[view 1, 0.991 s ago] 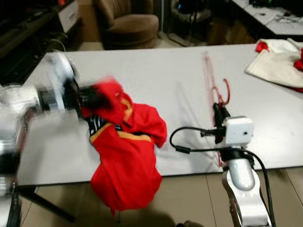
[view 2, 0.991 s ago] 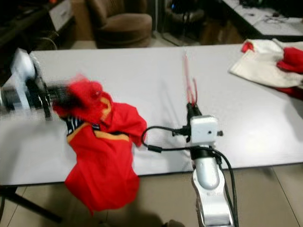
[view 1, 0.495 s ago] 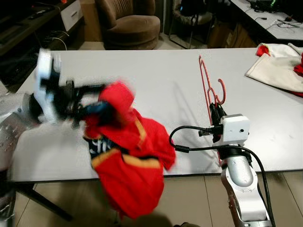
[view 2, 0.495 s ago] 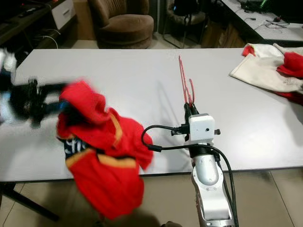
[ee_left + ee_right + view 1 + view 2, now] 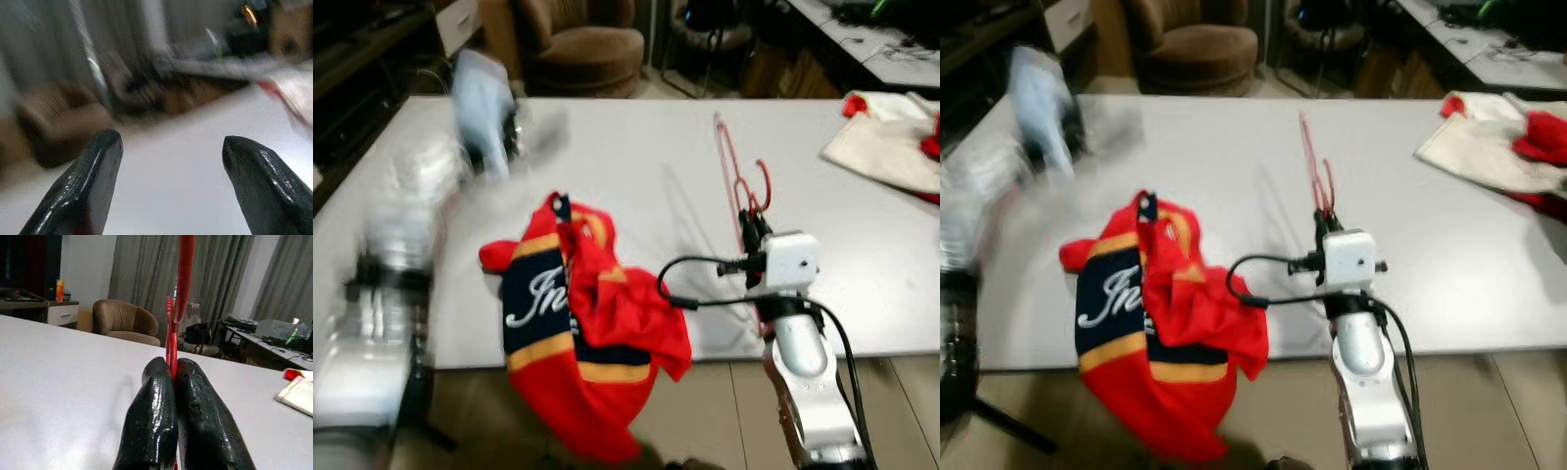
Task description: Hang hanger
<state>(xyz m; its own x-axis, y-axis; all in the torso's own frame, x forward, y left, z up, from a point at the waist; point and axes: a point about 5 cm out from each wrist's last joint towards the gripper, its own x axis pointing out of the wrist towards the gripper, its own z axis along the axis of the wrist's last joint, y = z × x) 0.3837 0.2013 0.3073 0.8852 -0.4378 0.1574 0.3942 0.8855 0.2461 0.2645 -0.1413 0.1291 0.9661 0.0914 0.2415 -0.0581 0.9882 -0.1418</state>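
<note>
Care is called for at this step, since the thin red wire hanger (image 5: 740, 186) is pinched only at one point by the right gripper (image 5: 172, 382), whose two black fingers are pressed together on the wire in the right wrist view. The hanger is held tilted above the right half of the wide white table (image 5: 646, 147), its hook near the gripper and its frame reaching toward the far edge. The red jersey with a dark blue band and white lettering (image 5: 573, 313) lies crumpled on the near edge of the table, left of the hanger, with its lower part hanging over the edge toward the floor. The left gripper (image 5: 166, 181) is seen with its fingers spread wide and nothing between them; the left arm is blurred at the far left of the table, apart from the jersey.

To do the step well, the grip on the hanger should be kept firm so that the wire is not twisted in the fingers, and the hanger should be brought level and low toward the jersey's neck. The collar would best be lifted and opened by the free left gripper first. A slip of the jersey off the near edge is the likely risk.
</note>
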